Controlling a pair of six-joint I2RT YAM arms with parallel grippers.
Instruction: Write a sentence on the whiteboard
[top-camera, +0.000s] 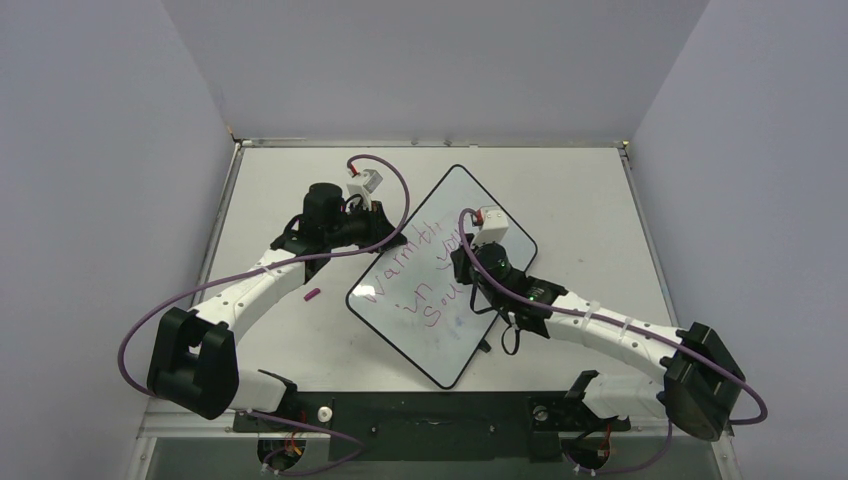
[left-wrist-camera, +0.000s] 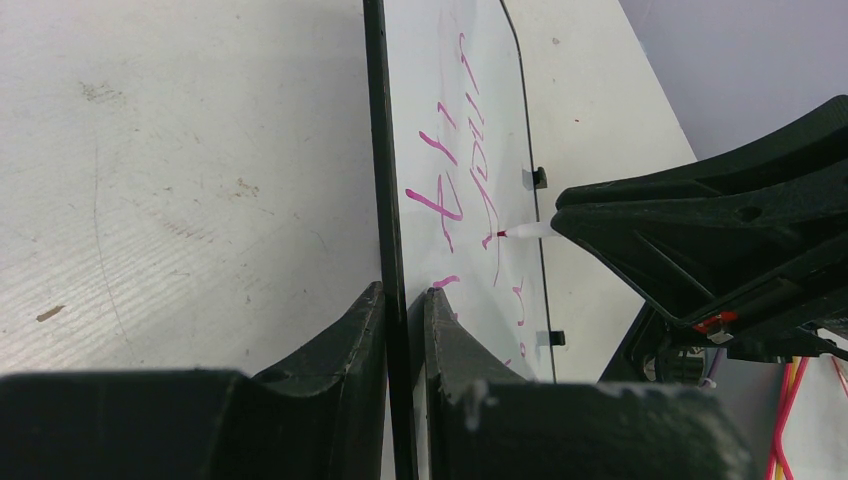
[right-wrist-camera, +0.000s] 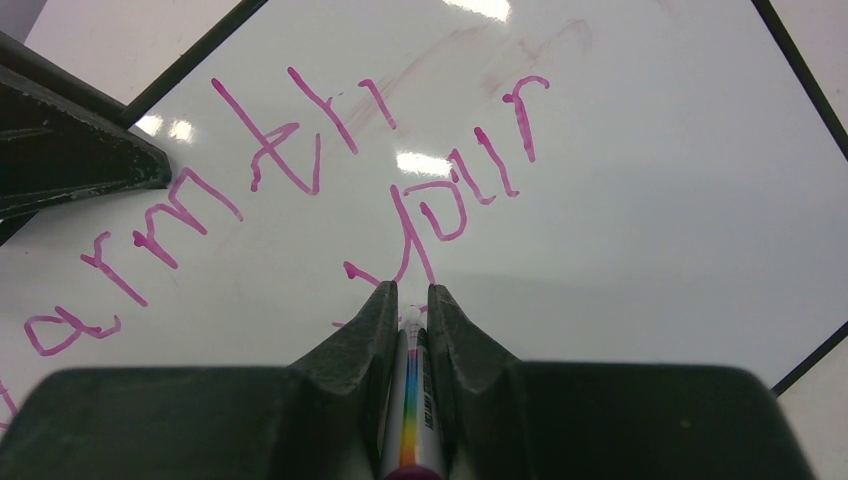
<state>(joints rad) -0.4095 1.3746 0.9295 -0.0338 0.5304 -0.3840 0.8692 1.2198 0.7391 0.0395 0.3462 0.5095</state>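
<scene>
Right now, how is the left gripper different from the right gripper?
The left gripper pinches the thin black rim of the whiteboard, while the right gripper pinches a marker. The left gripper sits at the board's edge; the right gripper hangs over the white surface, with the marker tip at the pink sentence. Both have black fingers and are shut on something.

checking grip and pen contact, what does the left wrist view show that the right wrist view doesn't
Left wrist only: the left gripper clamped on the whiteboard rim, the marker tip meeting the board. Right wrist only: the right gripper shut on the marker barrel, "armth" and "your" readable. Both: the whiteboard and the pink sentence.
</scene>
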